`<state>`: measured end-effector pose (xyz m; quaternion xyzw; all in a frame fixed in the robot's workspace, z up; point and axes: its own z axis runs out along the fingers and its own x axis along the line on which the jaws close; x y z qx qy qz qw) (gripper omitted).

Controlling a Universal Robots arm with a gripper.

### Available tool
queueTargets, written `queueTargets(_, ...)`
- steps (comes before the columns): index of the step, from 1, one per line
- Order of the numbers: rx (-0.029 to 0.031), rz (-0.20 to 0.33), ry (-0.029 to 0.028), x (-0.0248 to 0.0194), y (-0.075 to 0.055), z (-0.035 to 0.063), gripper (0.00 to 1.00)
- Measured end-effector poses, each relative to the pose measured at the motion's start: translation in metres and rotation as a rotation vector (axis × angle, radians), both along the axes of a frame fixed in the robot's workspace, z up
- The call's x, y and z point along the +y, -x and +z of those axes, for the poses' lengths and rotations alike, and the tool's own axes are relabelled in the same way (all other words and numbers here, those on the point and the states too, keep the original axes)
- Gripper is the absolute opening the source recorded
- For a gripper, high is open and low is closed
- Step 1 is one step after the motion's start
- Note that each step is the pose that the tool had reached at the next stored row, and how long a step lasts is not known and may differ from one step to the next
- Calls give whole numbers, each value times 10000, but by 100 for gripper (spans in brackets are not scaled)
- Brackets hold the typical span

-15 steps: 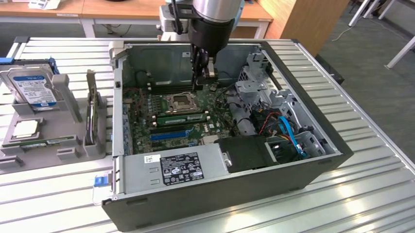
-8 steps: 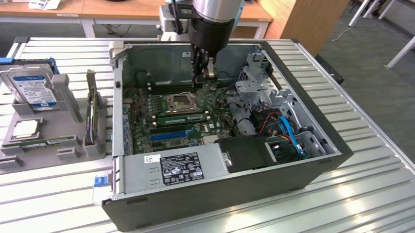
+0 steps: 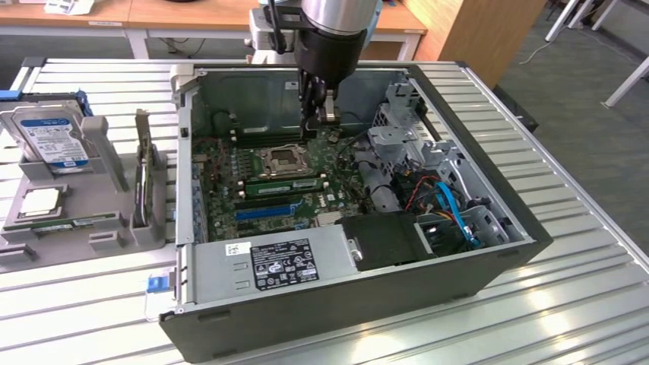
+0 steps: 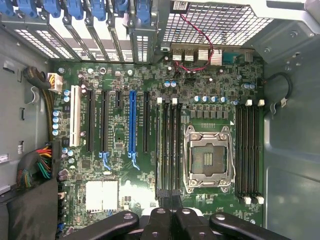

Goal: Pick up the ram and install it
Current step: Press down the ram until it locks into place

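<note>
The ram [image 3: 286, 185], a narrow green stick with dark chips, stands on edge in a memory slot beside the CPU socket [image 3: 281, 160] inside the open computer case [image 3: 335, 304]. My gripper [image 3: 324, 124] hangs inside the case above the motherboard, toward the far wall, and is shut. Nothing shows between its fingers. In the wrist view the black fingertips [image 4: 159, 220] meet over the pair of long black slots [image 4: 170, 150] next to the CPU socket [image 4: 207, 160]. Whether a stick sits in those slots cannot be told from that view.
On the exterior view's left, a grey holder [image 3: 91, 236] carries a hard drive [image 3: 51, 137], a processor [image 3: 39, 201], an upright expansion card [image 3: 147, 182] and another thin green stick [image 3: 66, 224]. Inside the case are the power supply [image 3: 273, 262], drive cage [image 3: 400, 144] and blue and orange cables [image 3: 451, 209].
</note>
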<state>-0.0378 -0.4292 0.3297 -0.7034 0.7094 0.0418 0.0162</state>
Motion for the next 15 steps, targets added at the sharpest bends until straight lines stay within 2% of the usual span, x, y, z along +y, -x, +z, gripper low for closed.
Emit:
queueTargets(7, 0, -1, 0, 1, -42, 0, 10)
queueTargets(15, 0, 1, -9, 0, -265, -1, 10)
